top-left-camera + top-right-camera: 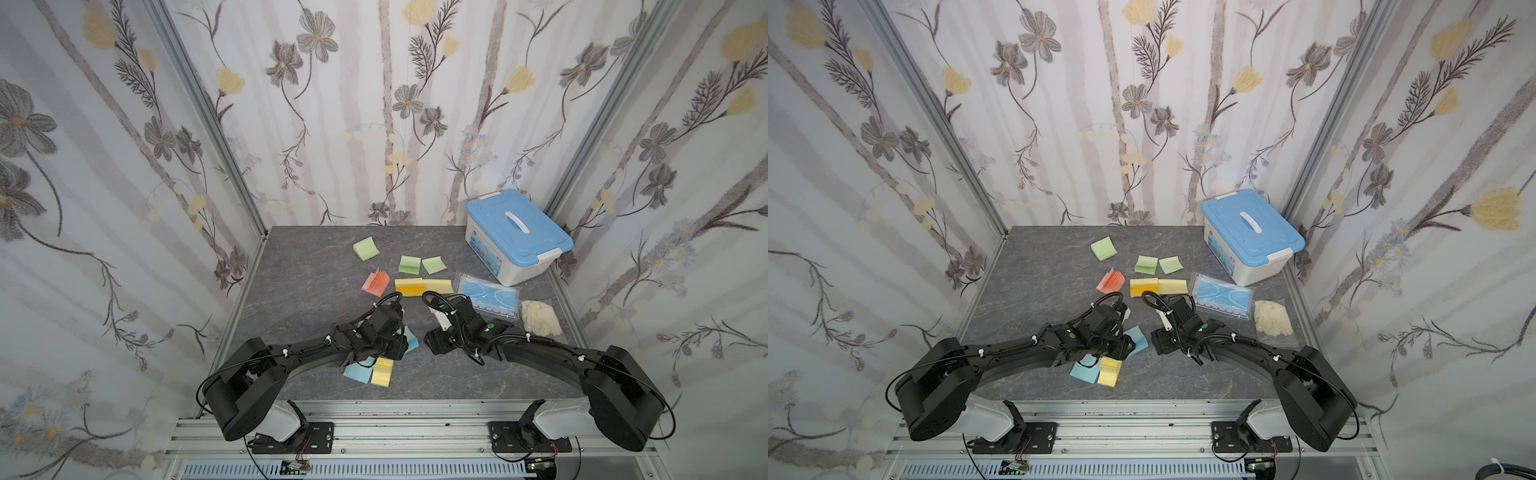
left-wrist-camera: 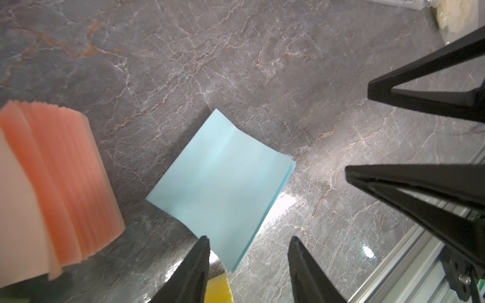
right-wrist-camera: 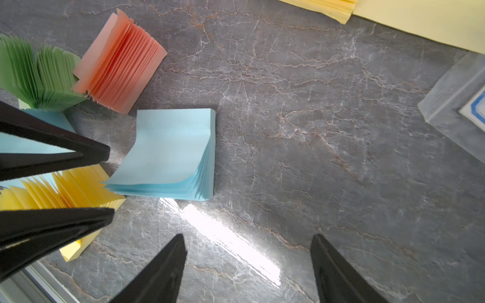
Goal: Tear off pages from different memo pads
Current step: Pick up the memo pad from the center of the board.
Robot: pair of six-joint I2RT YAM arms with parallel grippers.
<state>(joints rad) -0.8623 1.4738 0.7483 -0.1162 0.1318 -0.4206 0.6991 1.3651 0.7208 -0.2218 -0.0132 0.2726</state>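
Flowered wallpaper (image 1: 374, 104) closes in three sides of a grey marbled tabletop (image 1: 299, 291). From the near rail the left arm (image 1: 307, 349) and the right arm (image 1: 540, 345) fold low, so their wrists almost meet at the near middle.

A blue-lidded white box (image 1: 517, 237) sits in the far right corner. A clear mask packet (image 1: 490, 297) and a bag of pale gloves (image 1: 540, 318) lie just in front of it, all well apart from the work and probably set aside there.

The memo pads lie in two groups. One is a far row of green (image 1: 366, 248), salmon (image 1: 376, 284) and yellow (image 1: 409, 286) blocks. The other is a near cluster partly hidden under the left arm.

One light-blue pad (image 3: 170, 154) lies between the two wrists. Its top leaf (image 3: 147, 168) curls up off the stack, which gives an edge to pinch.

The left jaws stand partly apart and hold nothing, with their tips above that pad's corner. They seem placed to pin the pad or pick at it. The right jaws gape wider, also empty, over bare tabletop beside the pad.

A thin green sheet (image 1: 433, 264) and a pale yellow sheet (image 1: 439, 286) lie flat beside their pads. These look like pages already torn off.
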